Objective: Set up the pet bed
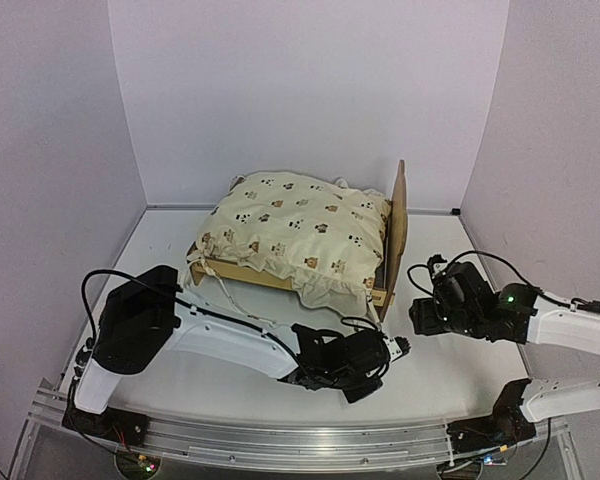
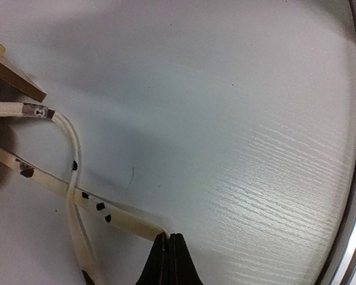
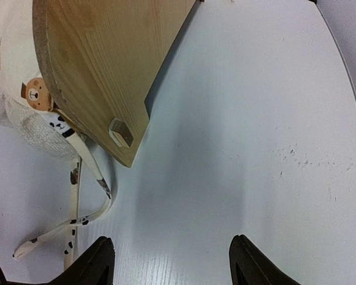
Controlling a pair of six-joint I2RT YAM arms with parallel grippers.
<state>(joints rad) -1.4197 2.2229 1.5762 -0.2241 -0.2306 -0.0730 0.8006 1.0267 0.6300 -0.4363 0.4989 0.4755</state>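
One pet bed (image 1: 248, 271) toward the far middle of the white table (image 1: 230, 390), pale plywood, standing level. Headboard (image 1: 398, 225) upright at its right end, seen edge-on from above. Nearly all of the frame hidden under a cream quilt (image 1: 300, 225) printed with small animals, puffed up and draped over the near rail, down to the tabletop at the front right corner. Only a strip of the near side rail and the near left corner showing. No telling about the base beneath the quilt.

Two thin cream ties (image 2: 77, 196) in the same print, lying from the quilt's corner onto the table just below the headboard and crossing each other once. Wooden corner of the frame (image 2: 12, 77) at the upper left of the left wrist view, just beside them.

Left gripper (image 2: 169, 237) low over the table near the bed's front right corner, jaws pressed fully together. End of one tie running straight into the tips, pinched there as far as can be told. Other tie passing to the left of the fingers.

Right gripper (image 3: 171, 240) to the right of the headboard, near it but not touching, jaws spread wide with only bare table between them. Nothing held. Small wooden peg (image 3: 121, 132) jutting from the headboard's outer face in that view, and a bear print (image 3: 35, 95) on the quilt peeking past the headboard's rounded edge.
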